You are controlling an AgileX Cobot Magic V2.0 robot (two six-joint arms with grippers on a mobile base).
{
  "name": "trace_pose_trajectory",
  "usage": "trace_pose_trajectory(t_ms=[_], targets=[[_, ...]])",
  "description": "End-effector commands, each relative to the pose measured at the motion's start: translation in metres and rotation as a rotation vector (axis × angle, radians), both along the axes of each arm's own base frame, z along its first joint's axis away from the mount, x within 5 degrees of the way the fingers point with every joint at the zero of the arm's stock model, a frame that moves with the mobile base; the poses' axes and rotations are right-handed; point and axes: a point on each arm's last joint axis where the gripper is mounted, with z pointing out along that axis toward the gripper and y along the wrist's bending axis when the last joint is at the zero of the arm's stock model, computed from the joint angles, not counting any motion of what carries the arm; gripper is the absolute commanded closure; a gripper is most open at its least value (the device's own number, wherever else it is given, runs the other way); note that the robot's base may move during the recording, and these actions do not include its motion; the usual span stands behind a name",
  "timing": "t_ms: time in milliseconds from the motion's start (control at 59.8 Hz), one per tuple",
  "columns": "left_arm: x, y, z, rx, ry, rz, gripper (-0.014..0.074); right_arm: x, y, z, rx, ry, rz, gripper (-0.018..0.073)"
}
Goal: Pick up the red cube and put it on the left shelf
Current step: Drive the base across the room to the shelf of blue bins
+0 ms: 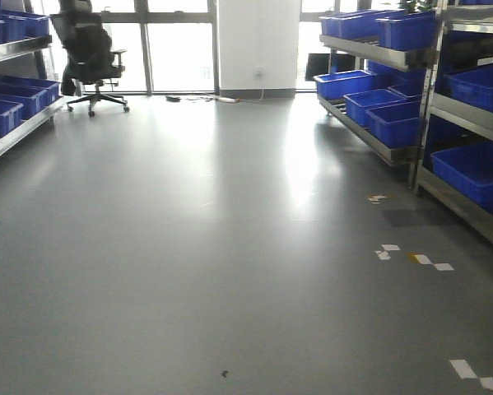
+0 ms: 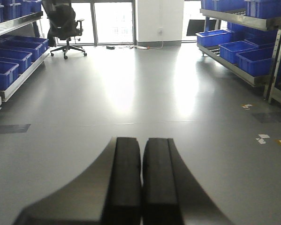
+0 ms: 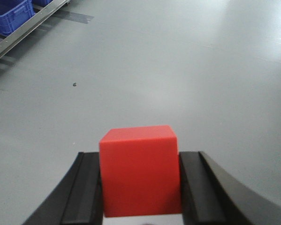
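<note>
The red cube (image 3: 139, 171) sits between the two black fingers of my right gripper (image 3: 140, 187), which is shut on it and holds it above the grey floor. My left gripper (image 2: 141, 180) is shut and empty, its two black fingers pressed together, pointing down the aisle. The left shelf (image 1: 11, 123) runs along the left wall with blue bins on it; it also shows in the left wrist view (image 2: 16, 77) and at the top left of the right wrist view (image 3: 23, 28). Neither gripper shows in the front view.
A right shelf (image 1: 411, 144) with blue bins (image 1: 394, 119) lines the right side. A black office chair (image 1: 90, 58) stands at the far left by the windows. A white pillar (image 1: 257, 45) stands at the back. Tape marks (image 1: 415, 257) lie on the floor.
</note>
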Motion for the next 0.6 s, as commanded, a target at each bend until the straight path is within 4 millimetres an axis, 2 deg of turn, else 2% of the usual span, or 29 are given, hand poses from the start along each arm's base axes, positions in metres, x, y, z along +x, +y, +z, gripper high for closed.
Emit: trace_pose_trajectory(t_ms=[0,586], targets=[[-0.0002,-0.0004,0.001,-0.009,-0.08,-0.007,0.0495,0.0006,-0.0003,0.0173,0.045,-0.106,-0.008,0.0513],[-0.0002,-0.0004,0.001,-0.009,-0.08,-0.007,0.0495,0.0006,-0.0003,0.0173,0.045,-0.106,-0.008,0.0513]])
